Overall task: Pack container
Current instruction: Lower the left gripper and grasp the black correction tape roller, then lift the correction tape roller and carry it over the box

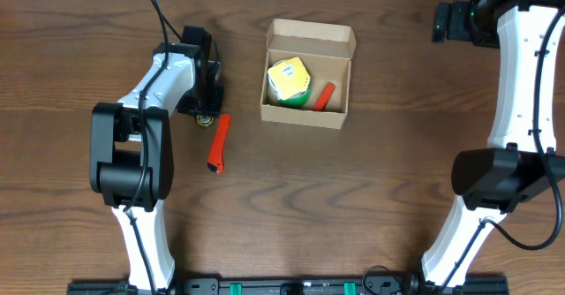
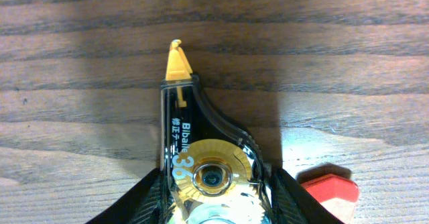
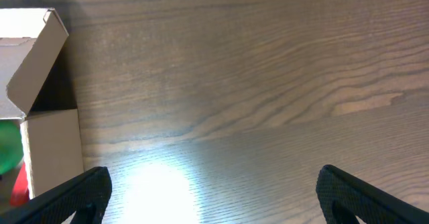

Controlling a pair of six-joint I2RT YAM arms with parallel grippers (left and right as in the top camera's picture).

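Observation:
The container (image 1: 308,37) is a brown cardboard box, open, at the table's upper middle. It holds a yellow-green roll (image 1: 290,79) and a small red piece (image 1: 324,96). My left gripper (image 1: 205,111) is left of the box and closing on a clear correction tape dispenser (image 2: 208,163) with a yellow tip, lying on the wood. A red pen-like tool (image 1: 218,142) lies just beside it and also shows in the left wrist view (image 2: 330,190). My right gripper (image 3: 214,197) is open and empty, right of the box (image 3: 47,137), at the far right edge in the overhead view (image 1: 448,21).
Dark wooden table (image 1: 353,207) all around. The box's flap (image 3: 37,56) stands up at the left of the right wrist view. Both arm bases stand at the front edge.

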